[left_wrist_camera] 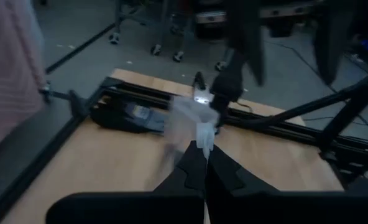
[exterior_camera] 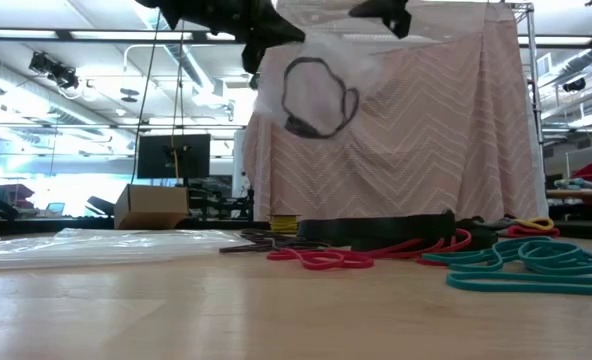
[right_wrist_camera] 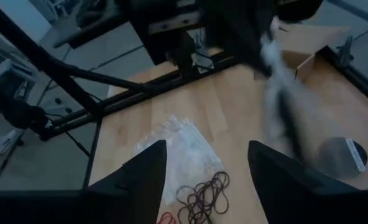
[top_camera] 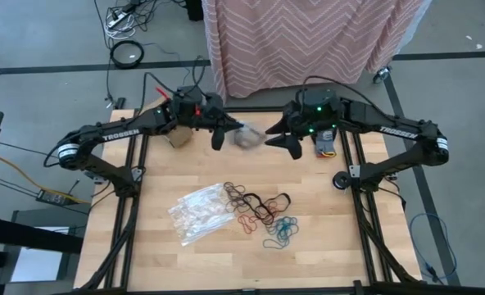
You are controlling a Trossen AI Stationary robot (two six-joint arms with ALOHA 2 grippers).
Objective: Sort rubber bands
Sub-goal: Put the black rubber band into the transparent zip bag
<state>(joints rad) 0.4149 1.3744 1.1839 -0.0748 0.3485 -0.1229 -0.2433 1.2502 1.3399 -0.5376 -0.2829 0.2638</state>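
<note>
Left gripper (top_camera: 219, 133): I have it raised over the far middle of the table, fingers pinched together on the top edge of a small clear plastic bag (top_camera: 247, 137); my left wrist view shows the film caught between the two tips.
Right gripper (top_camera: 280, 138): I hold it just right of that bag, at about the same height, jaws part open and empty; my right wrist view shows open air between its fingers (right_wrist_camera: 143, 171).
Hanging bag: from table height it dangles free above the wood, with one black band (exterior_camera: 318, 98) visible through the film.
Rubber bands (top_camera: 263, 213): loose on the near centre of the table (top_camera: 341, 238); black and brown ones lie farthest from me, red in the middle, teal nearest and to the right. They overlap in a tangle.
Spare bags (top_camera: 200, 211): a flat heap of clear plastic bags just left of the bands, touching the black ones.
Handling, bands: I judge them nearly weightless, limp and grippy. They will drape off a finger, stretch, and drag neighbours along. I would pinch a single strand at the outer edge of a colour cluster, where it lies clear of others.
Handling, bag: thin, crinkly, slippery film; best held at the mouth, one lip per gripper, to open it.
Risk: a band snapping back or the film slipping out.
</note>
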